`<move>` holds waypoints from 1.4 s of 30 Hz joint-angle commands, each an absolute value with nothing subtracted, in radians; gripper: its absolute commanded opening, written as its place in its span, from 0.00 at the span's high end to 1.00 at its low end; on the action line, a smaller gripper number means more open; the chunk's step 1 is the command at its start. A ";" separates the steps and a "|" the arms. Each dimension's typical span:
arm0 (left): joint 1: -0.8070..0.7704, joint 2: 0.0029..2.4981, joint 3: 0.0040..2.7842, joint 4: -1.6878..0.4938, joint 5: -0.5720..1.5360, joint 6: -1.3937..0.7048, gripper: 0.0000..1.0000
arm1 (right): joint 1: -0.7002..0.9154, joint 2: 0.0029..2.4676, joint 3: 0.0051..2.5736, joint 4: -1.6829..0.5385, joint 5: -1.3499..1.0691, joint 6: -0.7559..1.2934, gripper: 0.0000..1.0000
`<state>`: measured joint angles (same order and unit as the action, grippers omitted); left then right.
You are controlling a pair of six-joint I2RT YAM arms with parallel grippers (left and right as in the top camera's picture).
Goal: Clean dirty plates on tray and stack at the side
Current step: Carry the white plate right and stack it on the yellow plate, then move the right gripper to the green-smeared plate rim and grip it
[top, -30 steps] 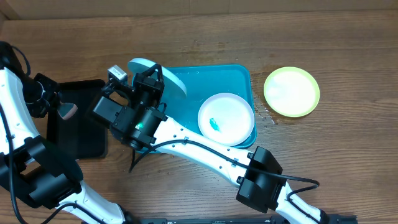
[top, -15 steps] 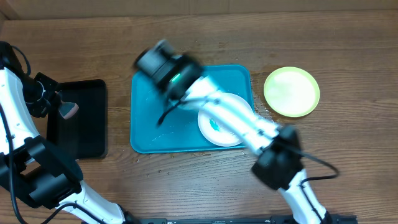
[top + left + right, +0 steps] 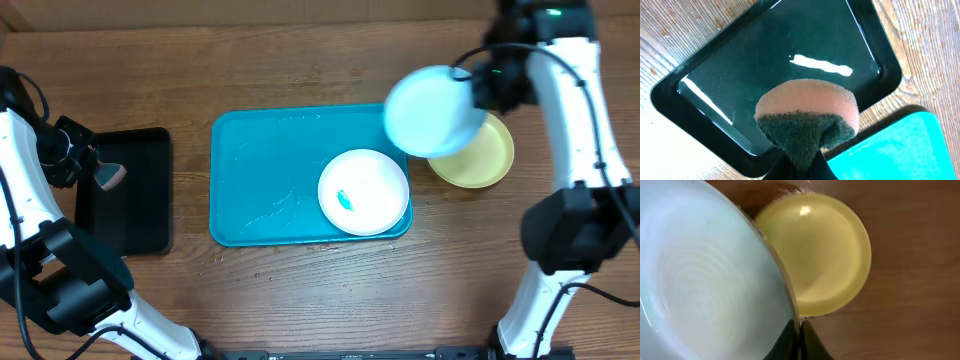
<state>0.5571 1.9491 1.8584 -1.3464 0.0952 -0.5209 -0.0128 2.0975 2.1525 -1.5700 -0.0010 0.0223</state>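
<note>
My right gripper [image 3: 478,88] is shut on the rim of the light blue plate [image 3: 432,110] and holds it in the air, partly over the yellow-green plate [image 3: 482,158] that lies on the table right of the tray. In the right wrist view the blue plate [image 3: 705,280] fills the left, pinched at its edge by my gripper [image 3: 800,332], with the yellow-green plate [image 3: 820,255] below. The white plate [image 3: 363,191] with a green smear lies in the turquoise tray [image 3: 260,180]. My left gripper [image 3: 799,167] is shut on a pink and green sponge [image 3: 807,112] over the black tray [image 3: 740,65].
The black tray [image 3: 125,190] lies left of the turquoise tray, with a wet sheen inside. My left arm runs along the left edge of the table. Water drops lie on the wood near the turquoise tray's right edge [image 3: 428,185].
My right arm has swung from the tray's left end to the far right, carrying the light blue plate to above the yellow-green plate. The left arm has not moved.
</note>
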 commanded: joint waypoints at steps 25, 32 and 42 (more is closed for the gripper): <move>0.555 1.959 1.854 -1.341 0.109 -0.501 0.96 | -0.107 2.087 1.790 -1.291 -0.446 -0.090 0.42; 0.555 1.959 1.854 -1.341 0.109 -0.501 0.96 | 0.104 2.087 1.790 -1.269 -0.307 -0.110 0.48; 0.554 1.959 1.854 -1.340 0.128 -0.501 0.96 | 0.322 2.090 1.740 -1.187 -0.083 -0.166 0.47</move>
